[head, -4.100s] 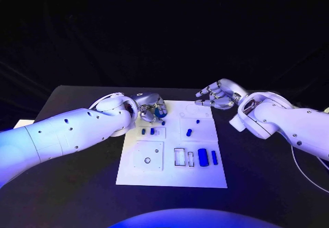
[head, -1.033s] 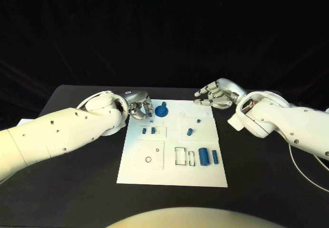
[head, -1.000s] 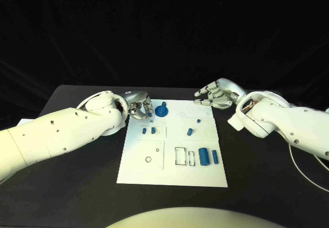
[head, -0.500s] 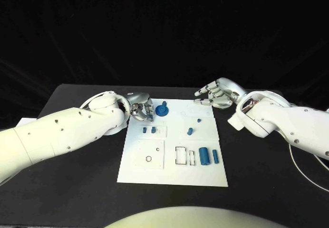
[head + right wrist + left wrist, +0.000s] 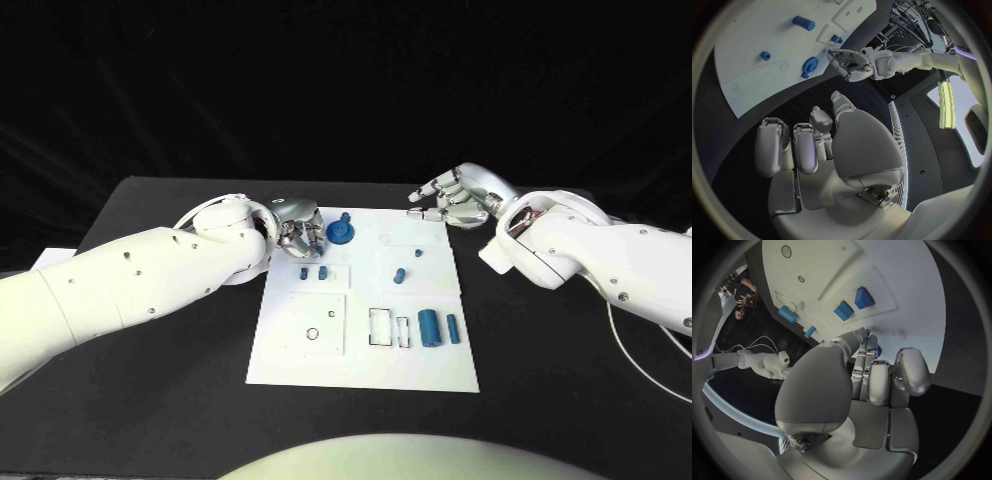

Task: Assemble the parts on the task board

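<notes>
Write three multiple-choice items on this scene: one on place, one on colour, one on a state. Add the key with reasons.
1. Where does the round blue part lie?
A. far left area of the task board
B. near right corner of the board
C. off the board

2. What colour is the long cylinder?
A. red
B. blue
C. green

3. How is the right hand?
A. gripping a blue part
B. pressing on the cylinder
C. holding nothing

Key: 1 A, it lies beside the left hand. 2 B, it matches the other parts. 3 C, its curled fingers enclose no part.
</notes>
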Robot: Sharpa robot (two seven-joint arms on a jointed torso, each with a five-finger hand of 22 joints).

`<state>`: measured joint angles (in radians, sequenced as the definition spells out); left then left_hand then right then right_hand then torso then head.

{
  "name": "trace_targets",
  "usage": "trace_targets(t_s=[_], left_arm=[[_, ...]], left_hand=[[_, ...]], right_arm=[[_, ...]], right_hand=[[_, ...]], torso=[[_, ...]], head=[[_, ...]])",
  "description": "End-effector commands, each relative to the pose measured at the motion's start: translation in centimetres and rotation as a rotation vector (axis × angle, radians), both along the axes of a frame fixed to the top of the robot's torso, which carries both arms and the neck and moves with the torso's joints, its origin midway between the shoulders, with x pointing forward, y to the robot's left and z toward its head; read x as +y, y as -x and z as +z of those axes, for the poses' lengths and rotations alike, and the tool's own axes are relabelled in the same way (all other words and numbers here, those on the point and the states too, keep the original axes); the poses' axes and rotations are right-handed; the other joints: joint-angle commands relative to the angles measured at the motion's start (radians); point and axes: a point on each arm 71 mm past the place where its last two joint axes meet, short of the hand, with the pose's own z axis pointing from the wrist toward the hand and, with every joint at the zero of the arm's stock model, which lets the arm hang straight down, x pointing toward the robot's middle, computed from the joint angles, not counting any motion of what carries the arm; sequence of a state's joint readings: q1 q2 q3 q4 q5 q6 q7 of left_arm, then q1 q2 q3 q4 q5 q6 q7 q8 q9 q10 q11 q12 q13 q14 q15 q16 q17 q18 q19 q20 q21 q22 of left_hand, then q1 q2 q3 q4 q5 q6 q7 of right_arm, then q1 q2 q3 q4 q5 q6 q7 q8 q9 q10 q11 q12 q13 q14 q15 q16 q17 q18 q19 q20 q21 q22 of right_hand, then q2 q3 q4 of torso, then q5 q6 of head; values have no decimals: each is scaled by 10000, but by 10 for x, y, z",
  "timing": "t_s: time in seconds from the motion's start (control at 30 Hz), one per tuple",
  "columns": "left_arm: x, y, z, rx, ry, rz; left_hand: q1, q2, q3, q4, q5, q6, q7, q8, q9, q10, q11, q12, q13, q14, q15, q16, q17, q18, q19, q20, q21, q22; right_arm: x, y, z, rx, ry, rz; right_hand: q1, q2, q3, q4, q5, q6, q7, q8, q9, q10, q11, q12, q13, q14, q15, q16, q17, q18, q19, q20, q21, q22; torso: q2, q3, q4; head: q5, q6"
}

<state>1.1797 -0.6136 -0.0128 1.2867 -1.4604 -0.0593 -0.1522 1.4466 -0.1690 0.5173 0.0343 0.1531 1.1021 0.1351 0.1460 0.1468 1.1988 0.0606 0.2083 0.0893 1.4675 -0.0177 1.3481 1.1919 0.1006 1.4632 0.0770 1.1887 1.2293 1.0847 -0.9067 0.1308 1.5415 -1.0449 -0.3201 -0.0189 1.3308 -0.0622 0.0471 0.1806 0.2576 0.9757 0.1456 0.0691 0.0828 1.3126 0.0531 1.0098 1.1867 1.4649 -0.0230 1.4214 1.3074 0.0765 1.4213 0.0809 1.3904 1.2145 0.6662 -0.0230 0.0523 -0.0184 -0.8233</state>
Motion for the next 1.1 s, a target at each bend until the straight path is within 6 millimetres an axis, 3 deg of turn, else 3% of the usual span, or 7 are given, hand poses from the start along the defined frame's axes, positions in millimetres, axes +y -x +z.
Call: trace_targets(t_s=[0.03,1.1], left_arm=[[-1,0,-2,91,-384,-87],[-4,0,-7,168,-708,-230]], left_hand=[[-104,-16,59,-11,-4,68,-21,-17,7,87,4,-64,-10,350,-60,26,-10,-146,83,-25,58,9],[-200,-57,33,-41,-40,95,-36,-46,-12,144,-5,-124,5,339,-68,16,-48,-140,65,-26,43,9]], right_arm=[[1,1,-1,31,28,139],[1,1,-1,52,37,156]], right_hand=[[29,46,-54,-4,57,63,-26,27,-15,-62,8,45,11,575,-4,-44,388,-49,-44,-5,-33,1],[29,46,-54,-4,57,63,-26,27,-15,-62,8,45,11,575,-4,-44,388,-49,-44,-5,-33,1]], torso=[[-5,-3,0],[-5,-2,8]], head=[[-5,-5],[-22,-28]])
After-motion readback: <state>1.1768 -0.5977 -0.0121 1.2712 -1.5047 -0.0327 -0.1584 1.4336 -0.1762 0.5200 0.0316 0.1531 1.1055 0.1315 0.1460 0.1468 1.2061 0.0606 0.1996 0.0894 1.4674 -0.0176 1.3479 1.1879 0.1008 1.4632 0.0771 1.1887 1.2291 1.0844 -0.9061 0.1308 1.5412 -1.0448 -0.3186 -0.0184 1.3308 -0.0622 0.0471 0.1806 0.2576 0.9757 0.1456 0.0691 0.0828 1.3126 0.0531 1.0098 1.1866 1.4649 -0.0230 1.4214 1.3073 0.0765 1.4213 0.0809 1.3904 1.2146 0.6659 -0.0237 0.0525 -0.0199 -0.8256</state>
